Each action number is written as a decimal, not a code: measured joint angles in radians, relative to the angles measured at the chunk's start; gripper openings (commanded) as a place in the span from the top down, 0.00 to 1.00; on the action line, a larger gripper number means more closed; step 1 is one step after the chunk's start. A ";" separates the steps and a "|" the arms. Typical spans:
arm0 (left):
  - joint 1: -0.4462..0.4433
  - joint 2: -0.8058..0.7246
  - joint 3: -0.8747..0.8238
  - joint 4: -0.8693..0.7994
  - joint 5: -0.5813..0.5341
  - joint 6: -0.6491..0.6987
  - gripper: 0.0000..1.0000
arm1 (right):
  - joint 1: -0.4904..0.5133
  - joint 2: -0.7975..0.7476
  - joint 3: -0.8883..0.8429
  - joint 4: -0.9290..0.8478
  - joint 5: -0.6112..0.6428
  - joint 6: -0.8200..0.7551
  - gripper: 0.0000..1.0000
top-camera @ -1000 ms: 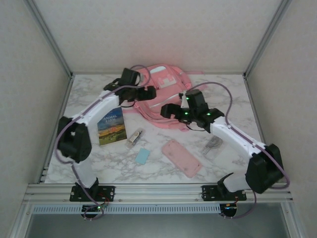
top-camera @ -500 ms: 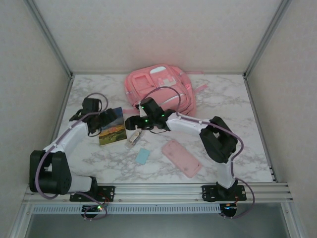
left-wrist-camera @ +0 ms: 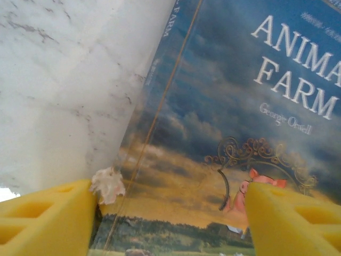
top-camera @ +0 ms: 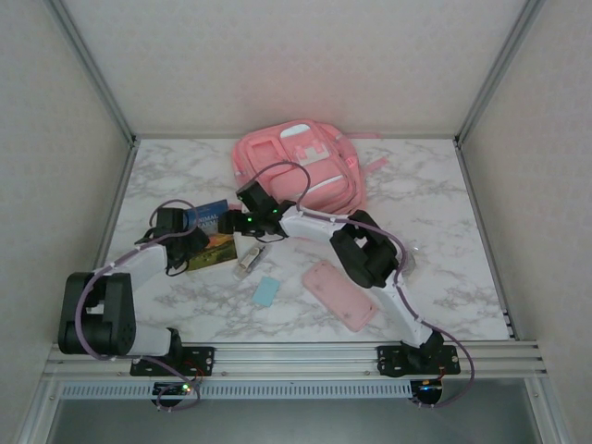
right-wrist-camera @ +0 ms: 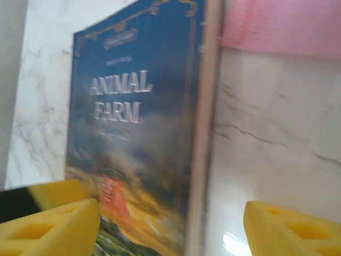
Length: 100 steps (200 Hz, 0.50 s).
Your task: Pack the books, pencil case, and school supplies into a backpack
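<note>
From the middle of my table (top-camera: pixel 435 194), I see the backpack (top-camera: pixel 301 171) at twelve o'clock, the book (top-camera: pixel 213 252) at nine, the block (top-camera: pixel 265 291) at seven, the pencil case (top-camera: pixel 339 294) at five

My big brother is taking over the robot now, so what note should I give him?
Left gripper: open, over the landscape book's spine side.
Right gripper: open, straddling that book's opposite edge.
The book is on the table in front of the backpack; the pencil case, light-blue block and silvery item lie nearer the front.
Done: none of these is packed.
Left: put them all into the backpack.
</note>
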 measured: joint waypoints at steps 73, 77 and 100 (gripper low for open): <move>0.009 0.019 -0.013 0.041 0.004 -0.002 0.35 | 0.023 0.074 0.124 -0.038 -0.030 0.053 0.51; 0.009 0.019 -0.013 0.042 0.004 -0.002 0.35 | 0.024 0.074 0.123 -0.039 -0.031 0.053 0.52; 0.008 0.019 -0.013 0.045 0.007 -0.003 0.33 | 0.024 0.060 0.108 -0.047 -0.031 0.054 0.52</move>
